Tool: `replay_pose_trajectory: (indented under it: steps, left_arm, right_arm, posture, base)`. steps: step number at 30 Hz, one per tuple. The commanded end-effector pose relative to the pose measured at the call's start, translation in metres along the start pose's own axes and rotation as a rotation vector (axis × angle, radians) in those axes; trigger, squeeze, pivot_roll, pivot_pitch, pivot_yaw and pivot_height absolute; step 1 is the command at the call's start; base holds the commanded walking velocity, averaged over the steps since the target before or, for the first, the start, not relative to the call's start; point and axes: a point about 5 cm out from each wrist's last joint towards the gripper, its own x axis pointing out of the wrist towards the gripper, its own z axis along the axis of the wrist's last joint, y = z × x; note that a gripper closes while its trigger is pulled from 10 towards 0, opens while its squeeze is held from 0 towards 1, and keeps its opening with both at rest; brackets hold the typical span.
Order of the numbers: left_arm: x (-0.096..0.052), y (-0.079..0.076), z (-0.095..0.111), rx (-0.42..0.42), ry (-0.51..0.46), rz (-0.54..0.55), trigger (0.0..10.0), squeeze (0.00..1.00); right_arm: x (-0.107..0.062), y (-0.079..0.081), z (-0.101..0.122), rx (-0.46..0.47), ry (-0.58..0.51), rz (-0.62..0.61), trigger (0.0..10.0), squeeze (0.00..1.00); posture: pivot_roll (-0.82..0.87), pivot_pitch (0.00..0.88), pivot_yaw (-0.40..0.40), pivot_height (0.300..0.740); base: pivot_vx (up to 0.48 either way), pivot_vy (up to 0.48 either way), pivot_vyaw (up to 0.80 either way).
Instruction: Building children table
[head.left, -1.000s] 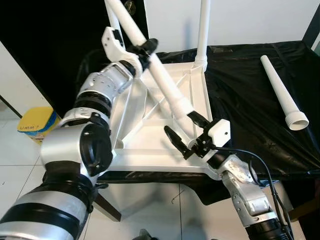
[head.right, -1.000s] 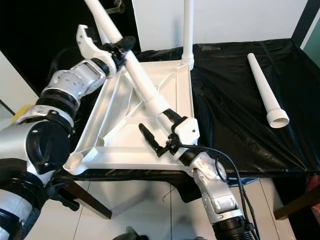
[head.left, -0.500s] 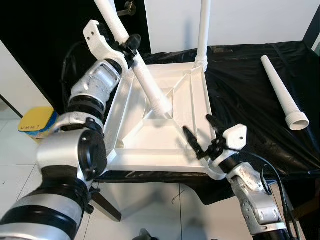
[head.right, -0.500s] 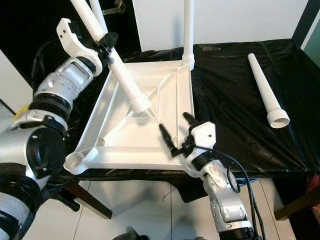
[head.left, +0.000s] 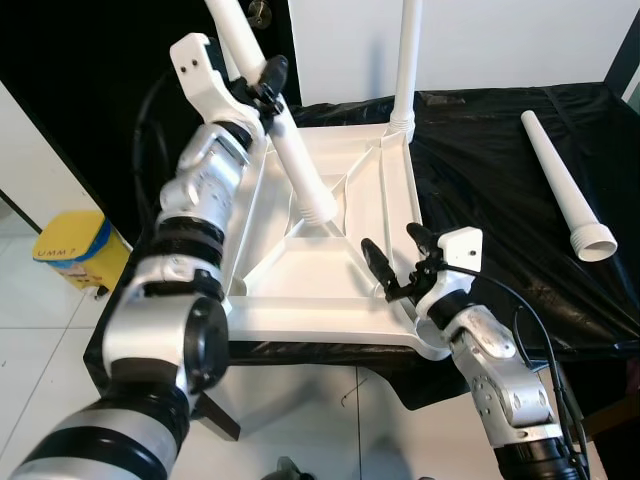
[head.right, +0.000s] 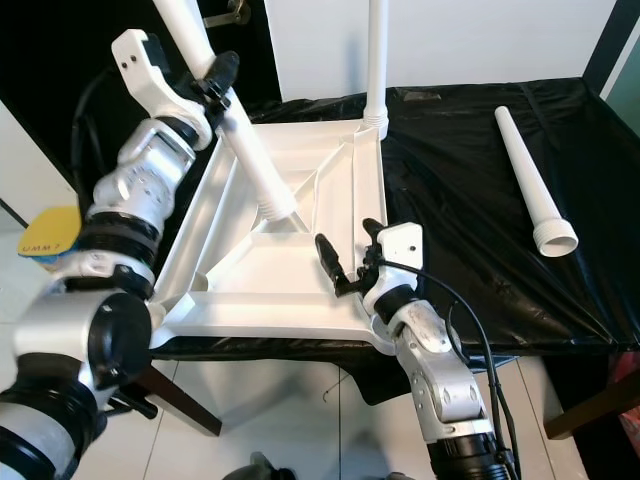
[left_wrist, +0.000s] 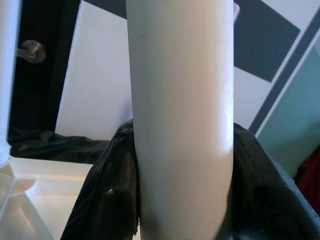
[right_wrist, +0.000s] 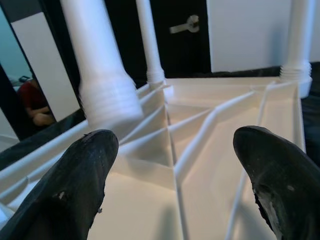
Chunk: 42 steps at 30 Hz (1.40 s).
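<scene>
The left gripper (head.left: 262, 82) is clamped on a white table leg (head.left: 285, 140), tilted over the upturned tabletop (head.left: 300, 290). The right gripper (head.left: 392, 262) hovers above the tabletop's near edge, fingers apart. The right wrist view reveals the leg's ribbed end (right_wrist: 111, 100).

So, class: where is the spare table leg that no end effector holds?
In the left eye view the loose table leg lies flat on the black cloth, on the robot's right, apart from the upturned white tabletop.
</scene>
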Motion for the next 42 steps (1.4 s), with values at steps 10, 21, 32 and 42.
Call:
replay_pose_trajectory:
  steps: [10,21,32,42]
  left_arm:
    - [-0.001,-0.042,-0.007,0.074,-0.029,-0.237,10.0,0.0]
    - [-0.011,-0.091,-0.04,0.091,0.031,-0.378,10.0,0.0]
    - [-0.027,-0.138,-0.061,0.081,0.069,-0.511,10.0,0.0]
    - [-0.033,-0.154,-0.061,0.073,0.063,-0.548,10.0,0.0]
  right_arm:
    - [0.006,0.011,0.002,-0.046,0.033,0.099,10.0,0.0]
    - [0.016,0.011,0.007,-0.135,0.01,0.091,10.0,0.0]
    - [0.025,0.002,0.009,-0.203,0.014,0.035,10.0,0.0]
    - [0.028,0.001,0.003,-0.2,0.049,0.0,10.0,0.0]
  posture:
    - [-0.07,0.031,0.054,0.74]
    - [-0.07,0.031,0.047,0.74]
    - [-0.06,0.039,0.046,0.74]
    - [-0.05,0.043,0.047,0.74]
  base:
    - [0.0,0.0,0.0]
    - [0.0,0.0,0.0]
    - [0.0,0.0,0.0]
    - [0.0,0.0,0.0]
